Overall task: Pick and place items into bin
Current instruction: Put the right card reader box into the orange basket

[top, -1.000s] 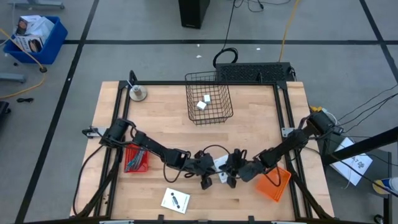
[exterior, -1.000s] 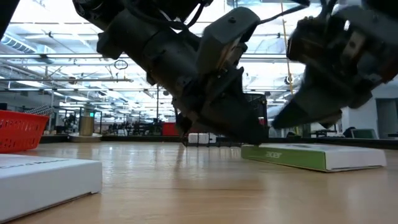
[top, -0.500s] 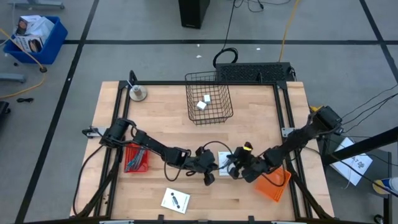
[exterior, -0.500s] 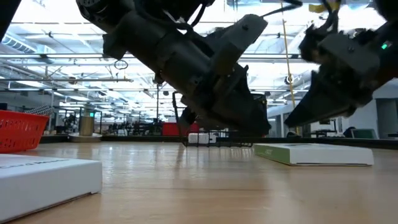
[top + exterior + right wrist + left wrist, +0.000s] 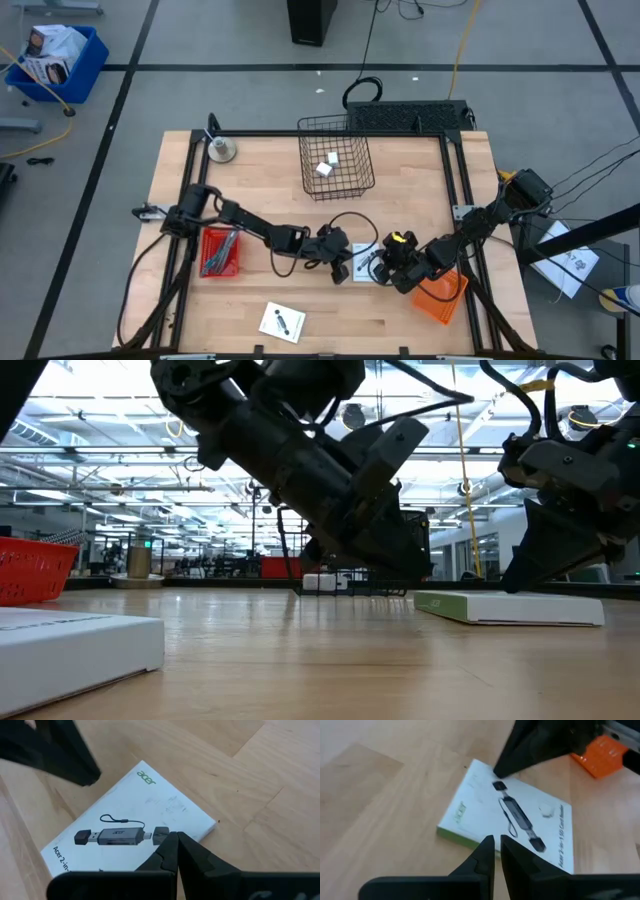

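Observation:
A flat white box with a printed black adapter (image 5: 520, 820) lies on the table between my two grippers (image 5: 362, 261). My left gripper (image 5: 496, 842) hovers at the box's left edge with its fingers nearly together, a thin slit between them. My right gripper (image 5: 175, 840) is shut and comes down onto the box from the right (image 5: 520, 582). A second white box (image 5: 282, 322) lies near the front edge. The wire bin (image 5: 336, 165) stands at the far side with two white blocks (image 5: 326, 166) in it. My left gripper stands just over the box's left edge (image 5: 420, 596); whether it touches the box cannot be told. My right gripper rests its shut fingertips (image 5: 498, 770) on the box's top face by the printed black cap (image 5: 159, 833), slanting down from the right. The box lies flat on the table.
A red tray (image 5: 218, 252) with tools lies under the left arm. An orange tray (image 5: 440, 292) sits at the right front. A round metal piece (image 5: 221, 151) stands at the far left corner. Bare wood lies between the boxes and the bin.
My left gripper has swung toward the far edge and a little to the right. My right gripper has drawn back toward the right edge, rolled about its wrist and tipped steeper. The box between them has slid slightly rightward and turned on the table.

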Action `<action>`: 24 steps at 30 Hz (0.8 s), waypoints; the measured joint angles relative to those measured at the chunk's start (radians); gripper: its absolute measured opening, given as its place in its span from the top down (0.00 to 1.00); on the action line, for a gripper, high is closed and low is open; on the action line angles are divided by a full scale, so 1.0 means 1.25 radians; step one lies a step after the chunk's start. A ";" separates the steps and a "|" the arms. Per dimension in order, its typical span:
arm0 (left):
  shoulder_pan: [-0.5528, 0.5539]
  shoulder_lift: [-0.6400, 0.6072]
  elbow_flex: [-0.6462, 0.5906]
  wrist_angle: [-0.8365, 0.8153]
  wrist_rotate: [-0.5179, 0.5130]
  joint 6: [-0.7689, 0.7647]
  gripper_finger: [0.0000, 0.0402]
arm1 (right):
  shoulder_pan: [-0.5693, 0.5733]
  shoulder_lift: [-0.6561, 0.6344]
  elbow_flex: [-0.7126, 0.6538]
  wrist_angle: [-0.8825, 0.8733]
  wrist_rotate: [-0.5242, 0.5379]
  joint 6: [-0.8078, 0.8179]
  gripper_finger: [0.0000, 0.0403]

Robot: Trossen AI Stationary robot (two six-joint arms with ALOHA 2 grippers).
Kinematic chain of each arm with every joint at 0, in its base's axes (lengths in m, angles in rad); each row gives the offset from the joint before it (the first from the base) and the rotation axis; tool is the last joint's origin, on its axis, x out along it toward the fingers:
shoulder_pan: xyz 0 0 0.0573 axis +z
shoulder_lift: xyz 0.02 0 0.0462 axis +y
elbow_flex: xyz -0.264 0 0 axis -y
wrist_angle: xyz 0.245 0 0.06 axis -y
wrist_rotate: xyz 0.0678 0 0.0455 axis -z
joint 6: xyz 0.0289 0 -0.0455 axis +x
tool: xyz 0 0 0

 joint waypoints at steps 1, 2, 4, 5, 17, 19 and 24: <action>0.003 0.000 0.000 0.000 0.003 0.000 0.91 | 0.000 0.000 0.001 -0.001 0.000 -0.003 1.00; 0.005 0.000 0.000 0.001 0.004 0.000 0.91 | 0.001 0.000 0.004 -0.007 0.000 -0.006 1.00; 0.006 0.000 0.000 0.004 0.005 0.001 0.91 | 0.011 -0.002 0.017 -0.031 0.002 -0.010 1.00; 0.006 0.000 0.000 0.008 0.005 0.004 0.91 | 0.017 -0.002 0.028 -0.052 0.004 -0.010 1.00; 0.007 0.001 0.000 0.031 0.007 0.017 0.91 | 0.053 -0.001 0.149 -0.319 0.026 0.096 1.00; 0.008 0.001 0.000 0.034 0.007 0.026 0.91 | 0.048 0.017 0.146 -0.348 -0.018 0.128 1.00; 0.010 0.001 0.000 0.034 0.007 0.031 0.91 | 0.030 0.061 0.146 -0.308 -0.077 0.130 1.00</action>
